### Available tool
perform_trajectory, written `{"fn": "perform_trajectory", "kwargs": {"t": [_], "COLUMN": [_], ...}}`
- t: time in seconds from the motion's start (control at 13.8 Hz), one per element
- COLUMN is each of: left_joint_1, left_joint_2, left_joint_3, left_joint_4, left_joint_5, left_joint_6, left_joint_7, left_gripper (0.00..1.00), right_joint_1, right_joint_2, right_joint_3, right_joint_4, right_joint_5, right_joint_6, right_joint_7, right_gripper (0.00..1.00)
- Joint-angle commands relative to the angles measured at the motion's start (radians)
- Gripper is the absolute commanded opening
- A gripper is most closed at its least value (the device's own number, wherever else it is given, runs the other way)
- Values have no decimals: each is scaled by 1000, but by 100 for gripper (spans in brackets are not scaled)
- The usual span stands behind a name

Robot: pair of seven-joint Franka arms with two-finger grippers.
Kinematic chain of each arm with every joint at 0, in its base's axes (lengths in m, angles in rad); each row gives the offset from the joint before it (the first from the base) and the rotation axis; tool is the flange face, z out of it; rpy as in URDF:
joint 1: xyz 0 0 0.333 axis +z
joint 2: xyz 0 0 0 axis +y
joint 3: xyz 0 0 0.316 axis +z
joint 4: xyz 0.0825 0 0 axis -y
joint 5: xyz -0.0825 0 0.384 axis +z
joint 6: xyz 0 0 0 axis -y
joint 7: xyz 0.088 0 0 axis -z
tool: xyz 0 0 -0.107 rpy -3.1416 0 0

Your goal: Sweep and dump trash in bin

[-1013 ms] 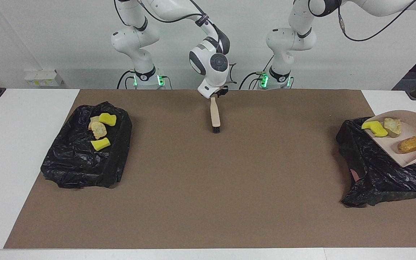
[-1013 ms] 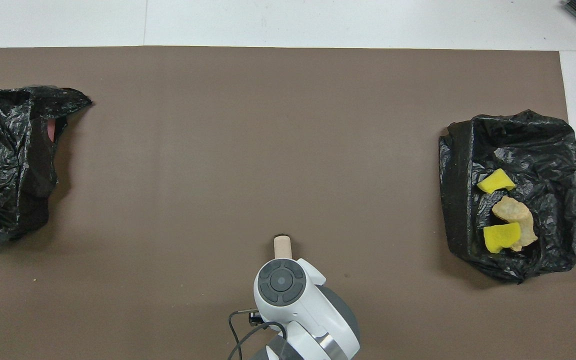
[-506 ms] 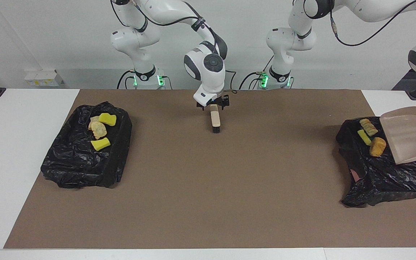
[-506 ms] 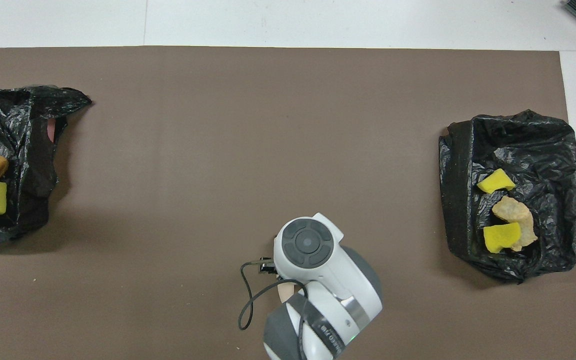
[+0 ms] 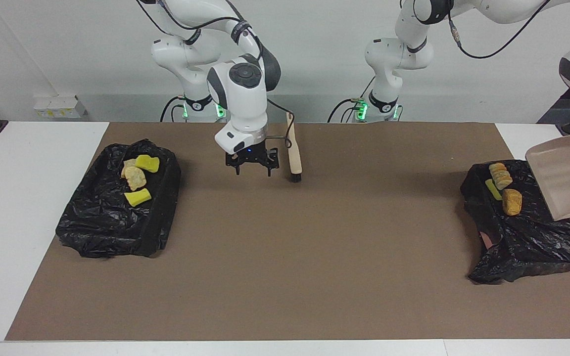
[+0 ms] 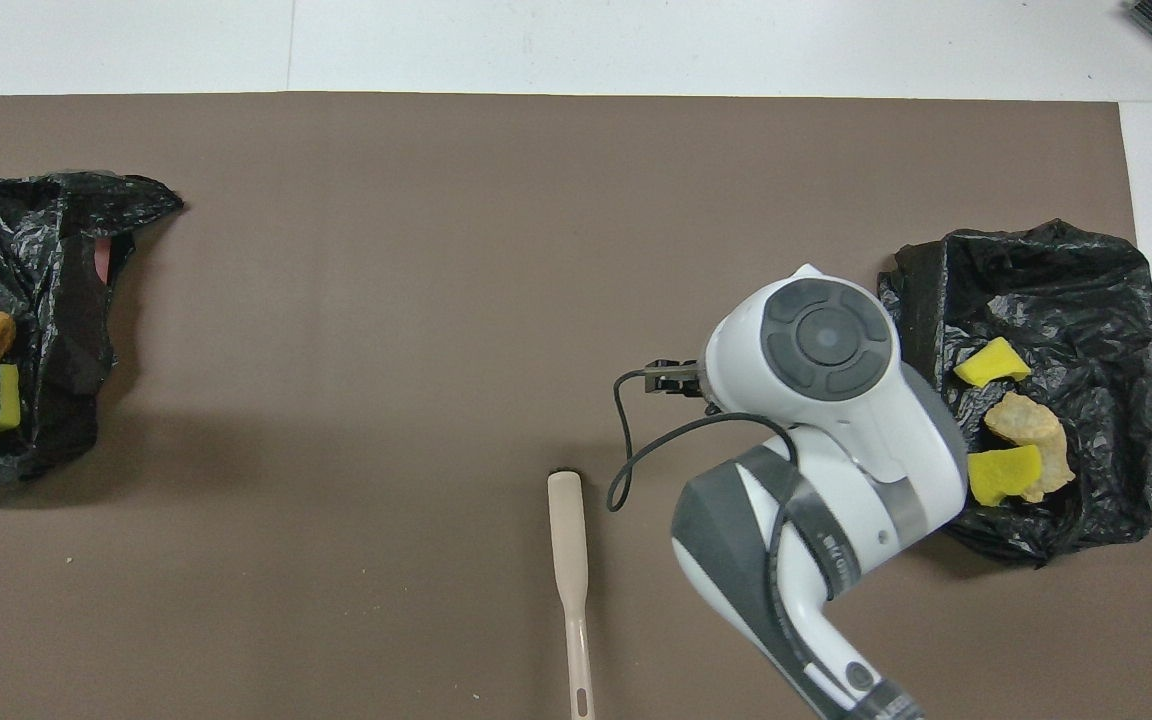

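1. Trash: four lumps point(image 5: 136, 179) are seen in one black bag point(image 5: 112, 217), three lumps point(image 5: 503, 188) in the other bag point(image 5: 527, 237).
2. One brush point(image 5: 294, 155) is lying on the worktop point(image 5: 285, 277).
3. The right pincer point(image 5: 252, 168) is spread wide, empty, beside the brush.
4. The left pincer is out of view, shut; one dustpan point(image 5: 564, 175) is tilted over its bag.

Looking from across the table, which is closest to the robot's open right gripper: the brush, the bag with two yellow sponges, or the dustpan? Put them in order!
From the right gripper:
1. Brush, lying right beside it.
2. Bag with two yellow sponges, at the right arm's end.
3. Dustpan, raised at the left arm's end.
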Motion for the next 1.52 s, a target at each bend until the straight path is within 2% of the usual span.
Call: {"fn": "perform_trajectory", "kwargs": {"t": [0.0,0.07,0.29,0.36,0.58,0.8,0.94,1.09,1.23,1.45], "left_joint_1": [0,-1,0,-3,-6,-11,-12,-15,-27,-55], "left_joint_2": [-8,-25,-68,-66,-63,-19,26,72,119,153], "left_joint_3": [-47,-62,-180,-199,-320,-455,-539,-634,-713,-794], "left_joint_4": [11,2,-64,-83,-139,-147,-147,-140,-135,-135], "left_joint_5": [-141,-212,-326,-392,-469,-535,-590,-592,-589,-578], "left_joint_6": [-84,-107,-143,-149,-140,-124,-57,-17,41,80], "left_joint_7": [-111,-196,-517,-603,-957,-1331,-1627,-1822,-2074,-2268], "left_gripper": [0,0,0,0,0,0,0,0,0,0], "right_joint_1": [-5,-7,-14,-16,-19,-50,-37,-37,-25,-28], "right_joint_2": [-17,-35,-107,-133,-212,-230,-252,-244,-247,-252], "right_joint_3": [-98,-141,-234,-261,-302,-342,-392,-417,-437,-434], "right_joint_4": [88,108,112,112,127,211,182,190,190,184], "right_joint_5": [-21,-19,-1,1,20,74,96,146,139,126], "right_joint_6": [-89,-110,-159,-181,-286,-440,-433,-433,-433,-428], "right_joint_7": [-111,-163,-344,-355,-360,-470,-468,-477,-477,-475], "right_gripper": [100,100,100,100,100,100,100,100,100,100]}}
